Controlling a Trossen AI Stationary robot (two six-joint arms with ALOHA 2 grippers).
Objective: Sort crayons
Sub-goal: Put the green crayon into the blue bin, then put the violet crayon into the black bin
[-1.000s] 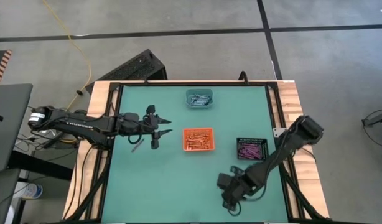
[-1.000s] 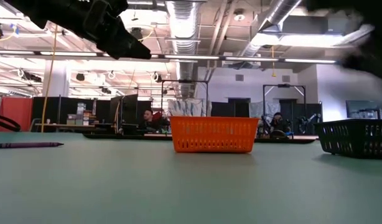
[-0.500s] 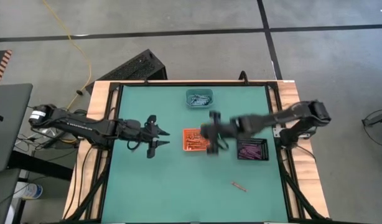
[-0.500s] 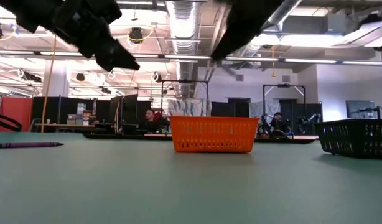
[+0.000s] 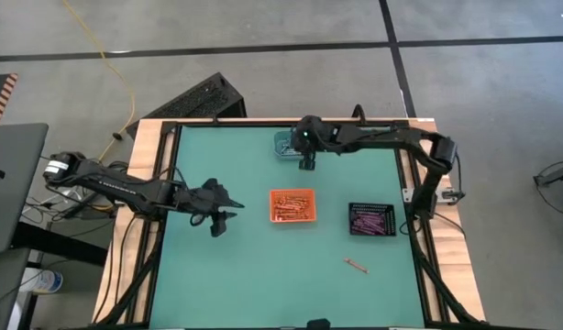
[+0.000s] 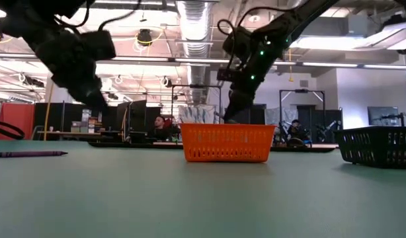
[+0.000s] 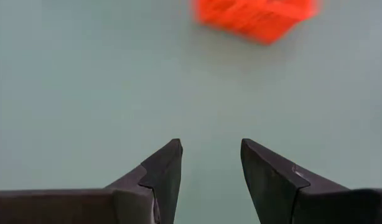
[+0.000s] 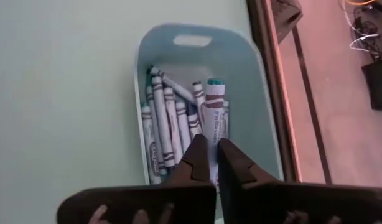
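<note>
Teal tray (image 5: 293, 145) at the far edge of the tabletop (image 5: 245, 266) holds the blue-grey crayons (image 8: 178, 127). Right claw (image 8: 213, 163) hangs directly over it, fingers nearly shut on nothing; one crayon (image 8: 214, 112) in the tray shows past the tips with its teal end pointing away from the claw. Looks like a pick about to happen; nothing held yet as far as I can tell.

Orange tray (image 5: 292, 205) in the middle of the tabletop has orange-red crayons (image 5: 291, 207) in it. Black tray (image 5: 371, 219), toward the right edge, has purple-pink crayons (image 5: 369, 221).

Left claw (image 7: 211, 163) hovers above bare tabletop toward the left edge, fingers part open, nothing between them. Orange tray shows ahead of it in its wrist view.

Still loose:
- one reddish crayon (image 5: 355, 266) on the mat toward the near right corner, well apart from all trays
- one dark purple crayon (image 6: 32, 154) lying flat on the left side in the low view; can't find it in the high view, probably hidden under the left arm

Judgement: sorting is mostly done. All three trays are populated by colour. Left over are those two strays: reddish one likely goes to orange, purple one to black.
</note>
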